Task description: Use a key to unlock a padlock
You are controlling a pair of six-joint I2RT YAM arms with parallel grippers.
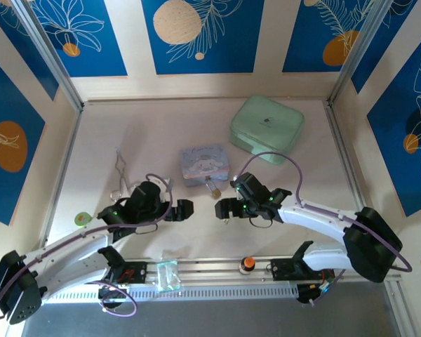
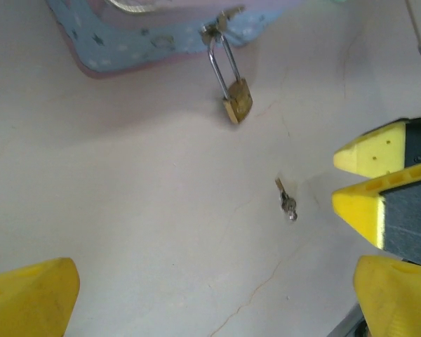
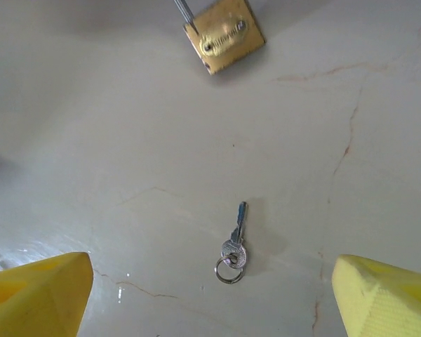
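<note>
Brass-gold padlock (image 2: 236,100) with thin silver shackle lies on the pale bench (image 2: 112,210). Your left wrist view shows it hooked to the blue cartoon box (image 2: 126,42). Your right wrist view resolves the ring on the tiny silvery key (image 3: 234,242), untouched between the low right hand's (image 3: 210,295) spread fingers. Left hand (image 2: 210,302) released, facing it.

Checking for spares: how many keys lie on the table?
1. The key lies flat on the table, just short of the padlock, not touching it; another could be hidden from view.
</note>
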